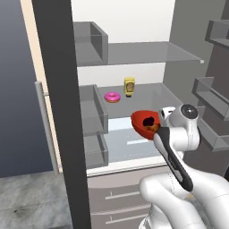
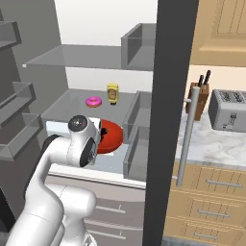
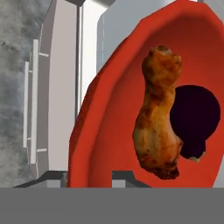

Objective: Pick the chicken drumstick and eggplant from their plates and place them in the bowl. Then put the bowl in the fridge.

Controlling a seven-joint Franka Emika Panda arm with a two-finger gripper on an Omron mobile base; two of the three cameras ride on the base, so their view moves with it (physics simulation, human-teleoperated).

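The glossy red bowl [image 1: 142,121] [image 2: 112,136] hangs tilted in front of the open fridge [image 1: 134,53] [image 2: 72,56], over its lower glass shelf. My gripper [image 1: 158,127] [image 2: 99,138] is shut on the bowl's rim, and its fingertips show on either side of the rim in the hand view. In the hand view the bowl [image 3: 109,131] holds the orange-brown chicken drumstick [image 3: 157,118], which leans against the dark eggplant [image 3: 194,113]. Both pieces show as a dark and an orange patch inside the bowl in the left base view. The plates are out of view.
A pink ring-shaped item [image 1: 112,96] [image 2: 93,101] and a yellow jar [image 1: 129,86] [image 2: 113,93] sit on the middle shelf. Door bins [image 1: 94,116] [image 2: 137,120] flank the opening and drawers [image 1: 120,197] lie below. A toaster [image 2: 229,109] and a knife block [image 2: 197,98] stand on the right counter.
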